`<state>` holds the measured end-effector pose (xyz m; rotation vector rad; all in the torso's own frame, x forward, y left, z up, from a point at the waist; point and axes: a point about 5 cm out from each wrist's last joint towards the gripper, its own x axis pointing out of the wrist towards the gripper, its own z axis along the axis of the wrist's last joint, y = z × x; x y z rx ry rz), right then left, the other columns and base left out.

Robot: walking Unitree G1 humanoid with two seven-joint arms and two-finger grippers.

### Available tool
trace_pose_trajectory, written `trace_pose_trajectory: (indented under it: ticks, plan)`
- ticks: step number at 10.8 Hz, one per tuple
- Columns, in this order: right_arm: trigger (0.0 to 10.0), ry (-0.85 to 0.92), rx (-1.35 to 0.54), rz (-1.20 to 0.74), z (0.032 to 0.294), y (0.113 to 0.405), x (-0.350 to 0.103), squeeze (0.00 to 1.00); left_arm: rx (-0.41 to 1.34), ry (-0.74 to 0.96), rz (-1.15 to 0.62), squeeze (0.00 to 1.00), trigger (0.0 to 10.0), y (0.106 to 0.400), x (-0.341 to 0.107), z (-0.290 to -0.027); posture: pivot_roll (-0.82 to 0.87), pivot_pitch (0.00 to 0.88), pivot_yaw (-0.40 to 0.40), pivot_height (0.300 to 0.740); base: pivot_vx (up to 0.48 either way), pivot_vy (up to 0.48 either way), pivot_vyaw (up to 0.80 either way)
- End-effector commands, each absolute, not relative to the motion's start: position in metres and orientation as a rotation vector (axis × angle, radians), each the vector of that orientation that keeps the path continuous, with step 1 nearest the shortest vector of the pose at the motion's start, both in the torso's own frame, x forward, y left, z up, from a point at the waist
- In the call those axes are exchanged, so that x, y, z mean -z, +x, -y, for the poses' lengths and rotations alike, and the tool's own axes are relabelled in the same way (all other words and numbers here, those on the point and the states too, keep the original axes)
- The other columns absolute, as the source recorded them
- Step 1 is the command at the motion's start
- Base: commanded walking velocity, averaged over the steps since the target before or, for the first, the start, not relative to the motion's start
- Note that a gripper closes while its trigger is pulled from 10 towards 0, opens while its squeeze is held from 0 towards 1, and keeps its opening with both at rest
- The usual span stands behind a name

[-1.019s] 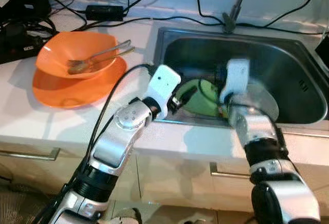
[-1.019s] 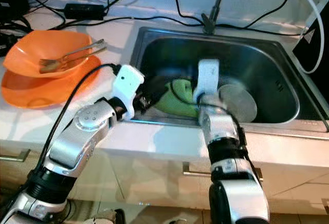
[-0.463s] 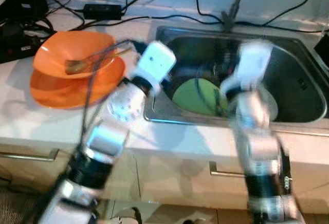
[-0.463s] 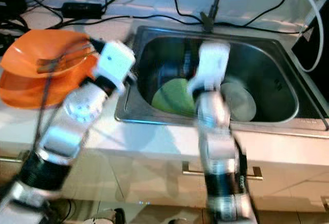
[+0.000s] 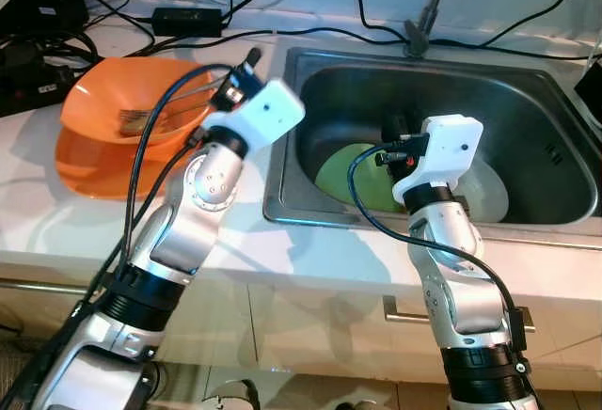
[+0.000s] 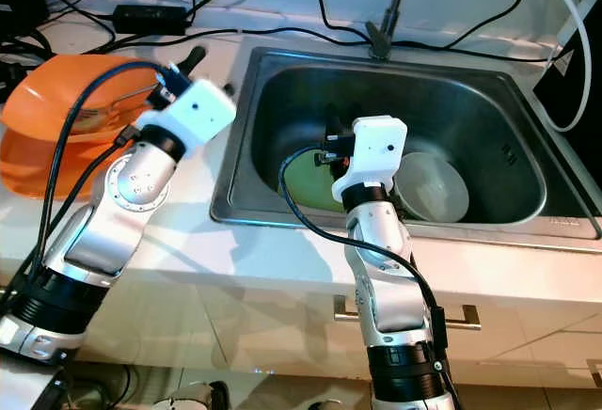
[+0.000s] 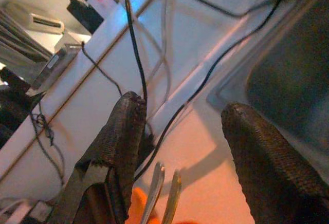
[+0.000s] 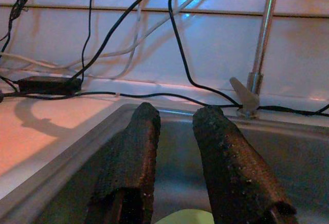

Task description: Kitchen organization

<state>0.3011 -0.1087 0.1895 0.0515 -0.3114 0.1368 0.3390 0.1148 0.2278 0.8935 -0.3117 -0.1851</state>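
A: Head views?
B: Left gripper (image 5: 246, 60) above the counter between the orange bowl (image 5: 103, 100) and the sink (image 5: 527, 100). Green plate (image 5: 353, 177) lies in the sink, right gripper (image 6: 331, 137) above it.

A: Left wrist?
B: Fingers (image 7: 121, 147) spread; utensil tips (image 7: 163, 196) between them.

A: Right wrist?
B: Fingers (image 8: 128, 167) slightly parted, empty, over the plate's edge (image 8: 187, 216).

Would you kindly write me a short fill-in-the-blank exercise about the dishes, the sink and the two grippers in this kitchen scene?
1. The green plate lies inside the ____.
2. The fork and spoon rest in the ____ bowl on the counter.
3. The left gripper hovers beside the bowl with its fingers ____.
4. The right gripper points toward the ____ at the back of the sink.

Missing words: sink; orange; open; faucet
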Motion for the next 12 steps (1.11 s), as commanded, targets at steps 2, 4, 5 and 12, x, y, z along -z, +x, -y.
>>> trace_pose_trajectory:
  ticks: [2, 4, 5, 12]
  plan:
    - [10.0, 0.043, -0.108, 0.312, 0.114, 0.299, -0.191, 0.00, 0.181, 0.952, 0.266, 0.00, 10.0, 0.341, -0.219, -0.116, 0.08, 0.053, -0.052, 0.740, 0.000, 0.000, 0.00]
    - [10.0, 0.047, -0.107, 0.309, 0.113, 0.299, -0.191, 0.00, 0.169, 0.996, 0.224, 0.00, 10.0, 0.343, -0.215, -0.118, 0.09, 0.053, -0.052, 0.740, 0.000, 0.000, 0.00]
    - [10.0, 0.050, -0.108, 0.306, 0.112, 0.299, -0.191, 0.00, 0.152, 1.031, 0.196, 0.00, 10.0, 0.344, -0.212, -0.121, 0.09, 0.053, -0.052, 0.740, 0.000, 0.000, 0.00]
    - [10.0, 0.056, -0.095, 0.283, 0.114, 0.301, -0.188, 0.00, 0.120, 1.071, 0.133, 0.00, 0.0, 0.347, -0.206, -0.125, 0.08, 0.061, -0.050, 0.740, 0.000, 0.000, 0.00]
